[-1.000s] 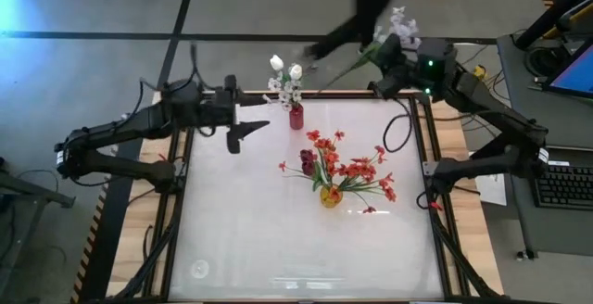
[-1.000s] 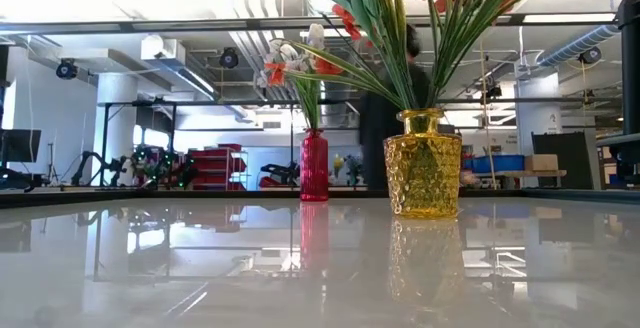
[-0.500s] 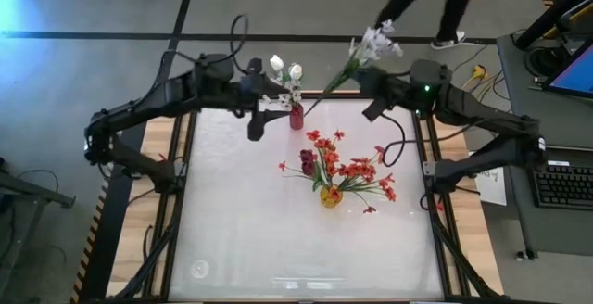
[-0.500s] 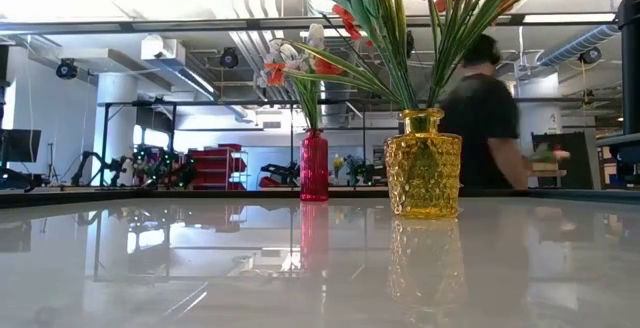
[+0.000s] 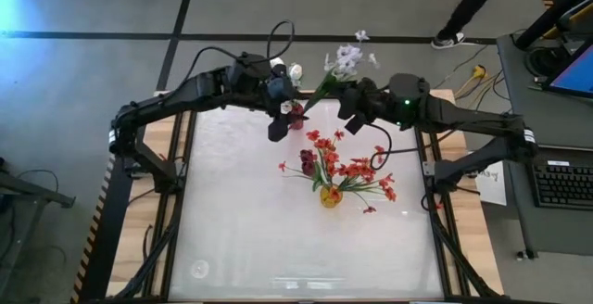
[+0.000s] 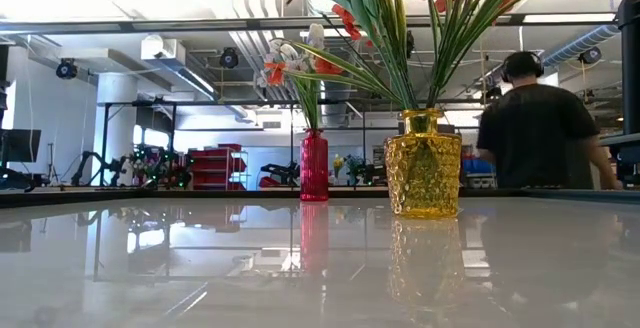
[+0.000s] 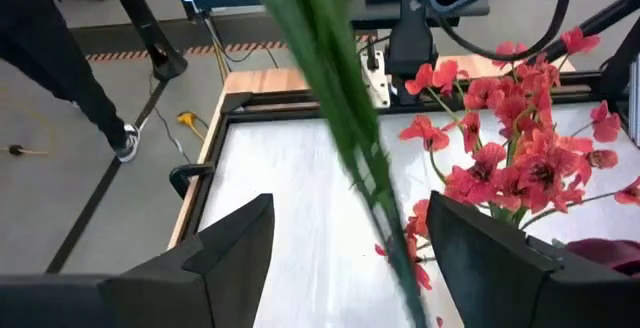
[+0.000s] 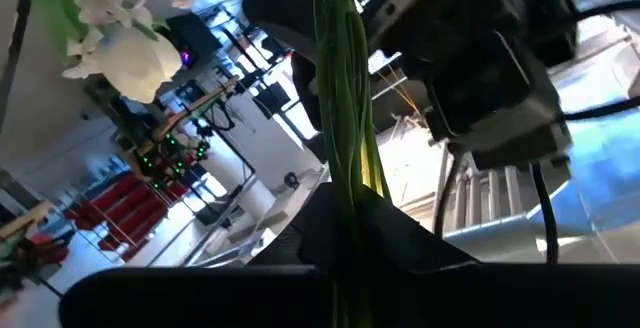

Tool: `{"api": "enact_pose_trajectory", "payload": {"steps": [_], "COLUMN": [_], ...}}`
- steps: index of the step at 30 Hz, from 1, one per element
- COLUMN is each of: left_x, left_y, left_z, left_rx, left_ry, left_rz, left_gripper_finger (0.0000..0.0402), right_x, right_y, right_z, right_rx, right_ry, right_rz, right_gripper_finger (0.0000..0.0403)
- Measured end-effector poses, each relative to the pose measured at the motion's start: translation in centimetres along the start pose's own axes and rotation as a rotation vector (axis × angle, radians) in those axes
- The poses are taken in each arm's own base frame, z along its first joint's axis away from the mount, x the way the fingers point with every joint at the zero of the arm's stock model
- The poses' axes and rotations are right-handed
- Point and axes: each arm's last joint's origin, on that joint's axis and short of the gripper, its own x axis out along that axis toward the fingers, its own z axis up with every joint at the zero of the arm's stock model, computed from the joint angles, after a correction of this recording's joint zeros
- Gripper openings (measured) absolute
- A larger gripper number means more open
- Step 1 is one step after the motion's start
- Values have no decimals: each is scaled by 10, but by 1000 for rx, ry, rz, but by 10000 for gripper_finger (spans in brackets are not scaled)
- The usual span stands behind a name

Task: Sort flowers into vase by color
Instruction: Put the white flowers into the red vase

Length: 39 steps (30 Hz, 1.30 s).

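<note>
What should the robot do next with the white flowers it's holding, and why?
Probably the right hand should pass the white spray to the left hand, to go into the red vase. It grips the stem, whose lower end already points at that vase, and white tulips already stand there. The open left hand is moving in around the stem.

The surface (image 5: 278, 239) is glossy white, framed by dark rails and pale wooden side strips, and it mirrors the ceiling lights. Around it lies a grey concrete floor (image 5: 83, 7) crossed by a dark line. A keyboard (image 5: 563, 183) sits on a desk to one side, with loose cables on the floor nearby. Beyond the far edge, a person in dark clothes (image 6: 540, 133) stands with their back turned, wearing headphones. The hall behind is bright and open, with exposed ceiling ducts (image 6: 165, 48), white columns, red cabinets (image 6: 205, 166) and metal frames.
</note>
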Motion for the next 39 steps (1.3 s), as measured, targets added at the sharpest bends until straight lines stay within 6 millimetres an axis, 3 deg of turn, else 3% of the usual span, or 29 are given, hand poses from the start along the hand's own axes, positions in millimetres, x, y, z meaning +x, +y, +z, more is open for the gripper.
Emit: {"api": "enact_pose_trajectory", "payload": {"steps": [5,12,21,26,34,39], "left_x": [0,-1,-1,-10,-40,-76], "left_y": [-1,-1,0,0,12,31], "left_z": [-2,-4,-1,8,16,21], "left_rx": [-9,-11,-2,26,20,-22], "left_ry": [22,38,9,-83,-178,-278], "left_rz": [-5,-9,-2,-8,41,137], "left_gripper_finger": [208,19,2,0,0,0], "right_x": [8,8,7,7,4,4], "right_y": [1,1,-3,-3,-8,-9], "right_z": [4,5,4,4,-3,-5], "right_rx": [15,81,148,220,271,278], "right_ry": [0,-3,-39,-42,6,23], "right_rz": [-2,-3,-76,-77,-131,-148], "right_gripper_finger": [19,48,102,142,179,178]}}
